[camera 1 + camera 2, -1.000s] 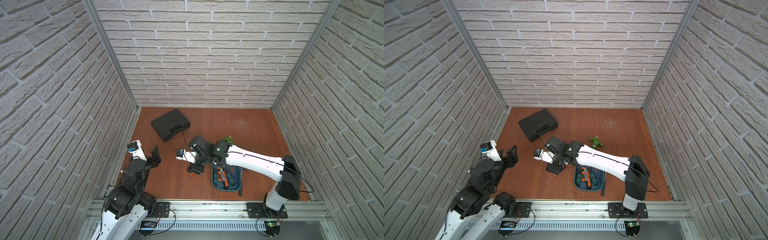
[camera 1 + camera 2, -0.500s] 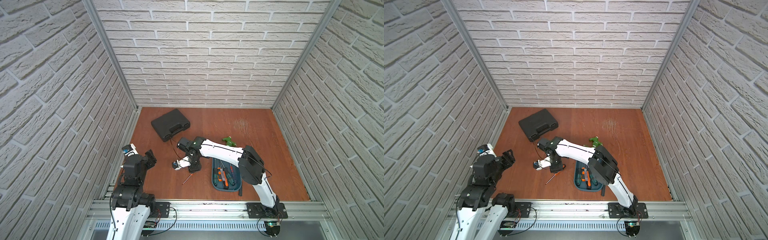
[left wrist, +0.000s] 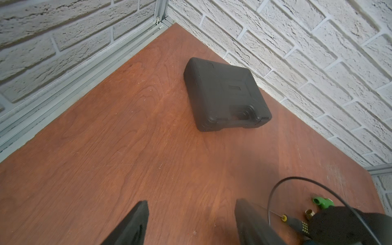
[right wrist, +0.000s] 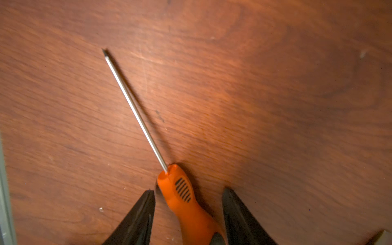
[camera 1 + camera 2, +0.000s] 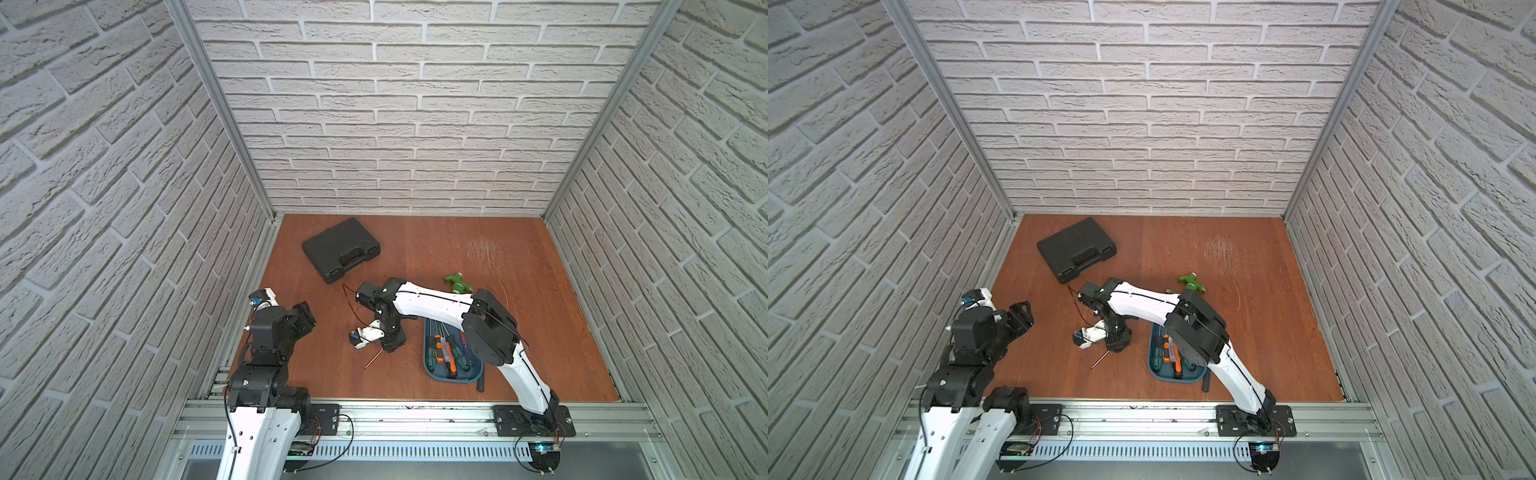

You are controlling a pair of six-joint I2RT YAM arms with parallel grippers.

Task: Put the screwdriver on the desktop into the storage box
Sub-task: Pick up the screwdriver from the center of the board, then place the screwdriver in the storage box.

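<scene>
An orange-handled screwdriver [image 4: 184, 203] lies flat on the reddish-brown desktop [image 5: 415, 257], with its thin shaft [image 5: 372, 360] pointing toward the front left. My right gripper [image 4: 188, 191] is down over the handle. Its jaws stand open on either side, with a gap on both sides. In both top views the right gripper [image 5: 392, 343] [image 5: 1116, 345] hides the handle. The teal storage box [image 5: 432, 370] sits just right of it and holds several screwdrivers. My left gripper [image 3: 192, 201] is open and empty, held above the board at the left [image 5: 305, 320].
A black tool case [image 5: 340, 249] lies at the back left, also seen as the case [image 3: 224, 95] in the left wrist view. A green fitting [image 5: 457, 282] sits behind the right arm. A dark bar [image 5: 482, 380] lies beside the box. Brick walls enclose three sides.
My right gripper has come down toward the front over the screwdriver's handle, and its jaws have narrowed. The left arm has drawn back and turned slightly.
</scene>
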